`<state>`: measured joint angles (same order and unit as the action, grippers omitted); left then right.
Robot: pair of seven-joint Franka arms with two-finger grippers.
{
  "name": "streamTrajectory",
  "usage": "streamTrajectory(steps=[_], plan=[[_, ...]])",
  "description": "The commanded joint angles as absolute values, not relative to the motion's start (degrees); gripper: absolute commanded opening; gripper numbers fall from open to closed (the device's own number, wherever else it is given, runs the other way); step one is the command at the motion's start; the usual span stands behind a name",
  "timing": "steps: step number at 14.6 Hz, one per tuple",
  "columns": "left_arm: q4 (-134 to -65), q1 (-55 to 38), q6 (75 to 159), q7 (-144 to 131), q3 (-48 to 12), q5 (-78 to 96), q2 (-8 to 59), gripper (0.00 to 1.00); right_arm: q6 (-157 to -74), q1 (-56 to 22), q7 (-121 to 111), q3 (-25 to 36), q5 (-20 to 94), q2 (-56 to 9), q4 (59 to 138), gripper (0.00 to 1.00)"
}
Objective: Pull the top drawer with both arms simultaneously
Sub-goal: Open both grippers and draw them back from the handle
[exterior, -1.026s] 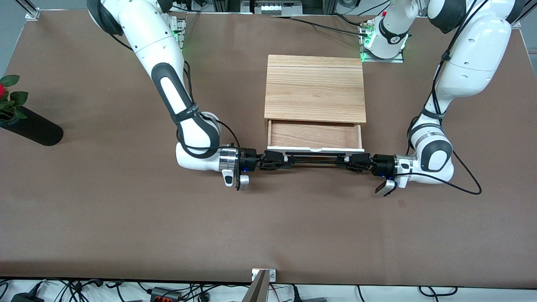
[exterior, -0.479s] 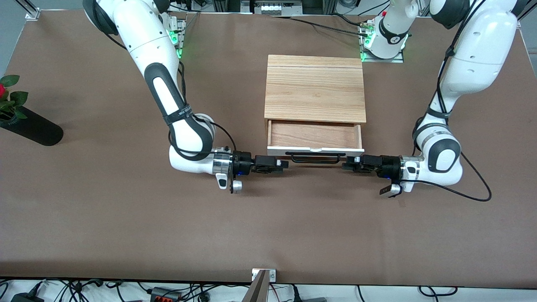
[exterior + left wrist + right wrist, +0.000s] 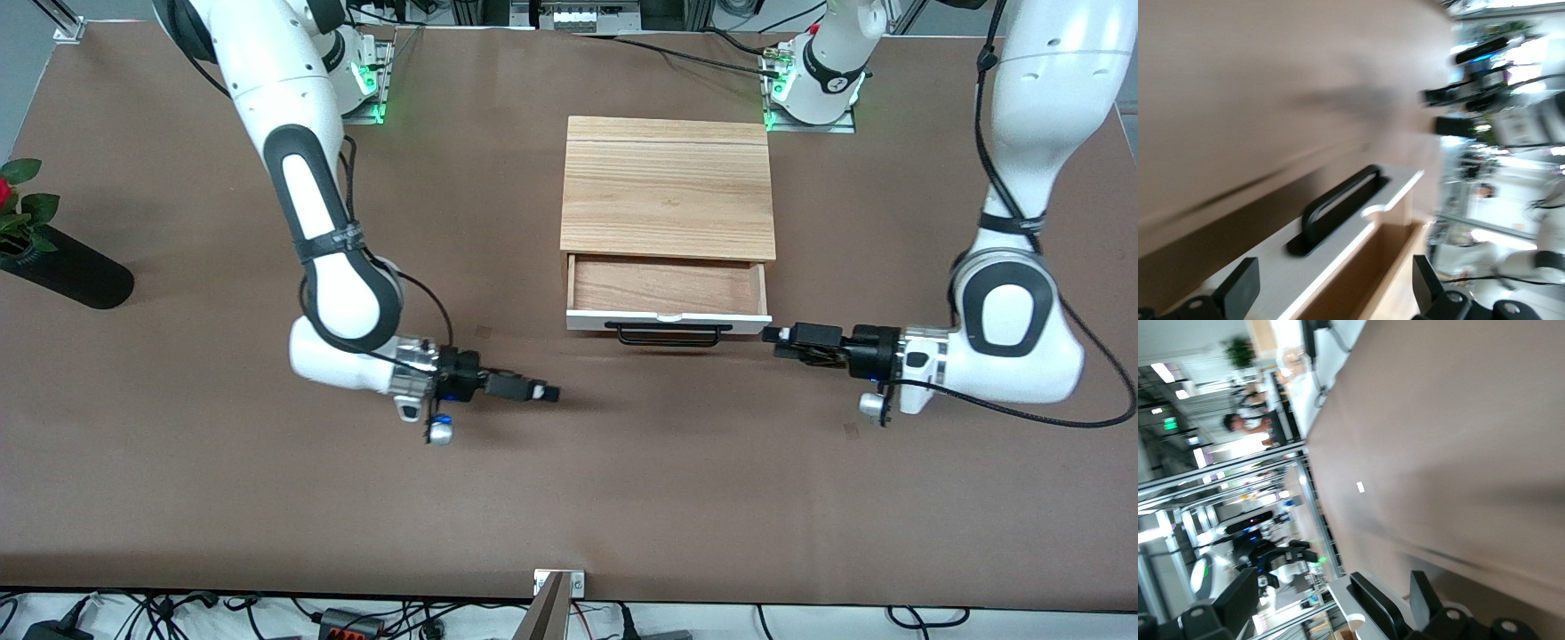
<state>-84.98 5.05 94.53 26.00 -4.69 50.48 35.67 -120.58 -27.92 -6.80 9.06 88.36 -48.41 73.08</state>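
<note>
The top drawer [image 3: 667, 316] stands pulled out of the wood-topped cabinet [image 3: 667, 187], its brown inside [image 3: 667, 284] showing. Nothing holds its black bar handle [image 3: 669, 333]. My left gripper [image 3: 775, 339] is open, well above the table just off the handle's end toward the left arm. My right gripper [image 3: 549, 392] is open too, over the bare mat toward the right arm's end, well clear of the drawer. In the left wrist view the handle [image 3: 1341, 207] and white front [image 3: 1271, 280] lie ahead of the open left gripper [image 3: 1335, 293]. The right wrist view shows the handle [image 3: 1378, 610] past the right gripper [image 3: 1331, 607].
A black vase with a red flower [image 3: 62, 267] lies at the right arm's end of the table. A metal bracket [image 3: 558, 582] sits at the table edge nearest the front camera. A black cable [image 3: 1022, 413] trails from the left wrist.
Both grippers opened, let go of the handle's ends and drew away sideways, each toward its own arm's end. The right gripper went farther. The drawer stayed open.
</note>
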Motion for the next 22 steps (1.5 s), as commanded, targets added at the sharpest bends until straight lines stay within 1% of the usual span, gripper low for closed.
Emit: streamTrajectory(steps=[1, 3, 4, 6, 8, 9, 10, 12, 14, 15, 16, 17, 18, 20, 21, 22], plan=[[-79.5, 4.7, 94.2, 19.8, -5.0, 36.4, 35.3, 1.0, -116.9, -27.3, 4.1, 13.3, 79.2, -45.1, 73.4, 1.0], [-79.5, 4.3, 93.9, 17.3, -5.4, 25.7, 33.1, 1.0, -111.8, -27.2, 8.6, 18.3, 74.5, -43.0, 73.4, 1.0], [-79.5, 4.1, 93.0, 15.7, -5.5, 19.9, 32.2, 1.0, -107.8, -27.2, 10.5, 21.8, 72.1, -42.1, 73.4, 1.0], [-79.2, 4.1, 88.2, 12.7, -5.9, 7.3, 30.3, 1.0, -97.0, -27.1, 11.3, 29.3, 69.5, -41.2, 73.3, 1.0], [-79.3, 4.1, 85.4, 12.6, -5.9, 1.8, 28.2, 1.0, -86.9, -24.9, 11.2, 34.8, 69.5, -41.1, 71.9, 1.0], [-79.2, 4.0, 83.4, 12.6, -5.9, 0.9, 27.1, 1.0, -82.7, -23.5, 11.3, 36.7, 69.5, -41.1, 69.7, 1.0], [-79.0, 3.9, 81.3, 12.4, -6.1, -0.8, 26.0, 1.0, -80.4, -22.2, 11.4, 38.3, 69.4, -41.1, 67.8, 1.0], [-79.4, 2.2, 80.6, 12.3, -4.7, -1.7, 20.3, 1.0, -78.4, -21.5, 12.7, 42.0, 69.2, -41.2, 66.0, 1.0], [-80.7, -1.1, 80.3, 11.1, 0.1, -1.2, 14.4, 1.0, -78.9, -22.3, 13.7, 45.9, 66.7, -41.1, 65.9, 1.0], [-82.5, -3.8, 80.9, 8.8, 2.7, -0.9, 11.3, 1.0, -80.3, -22.8, 14.8, 45.4, 63.3, -39.5, 66.4, 1.0], [-83.7, -5.5, 81.7, 5.3, 4.2, -0.2, 8.6, 1.0, -83.2, -22.9, 14.5, 44.5, 58.4, -36.2, 68.5, 1.0], [-86.1, -6.1, 84.2, 0.8, 4.5, 0.3, 6.0, 1.0, -86.9, -23.3, 14.2, 41.9, 53.0, -32.9, 72.1, 1.0], [-89.7, -6.2, 87.8, -3.8, 4.5, 0.4, 2.6, 1.0, -91.0, -23.2, 14.2, 38.1, 46.9, -29.2, 75.0, 1.0], [-99.0, -5.5, 98.1, -4.7, 4.5, 0.2, -3.3, 1.0, -97.4, -22.4, 14.2, 30.7, 32.2, -22.8, 81.1, 1.0], [-100.3, -4.8, 100.2, -4.7, 4.3, 0.0, -3.7, 1.0, -99.8, -22.8, 14.2, 29.0, 26.0, -20.4, 84.1, 1.0], [-100.4, -4.2, 100.1, -4.5, 3.9, -0.1, -3.7, 1.0, -101.0, -22.6, 14.0, 27.5, 20.3, -17.5, 86.7, 1.0]])
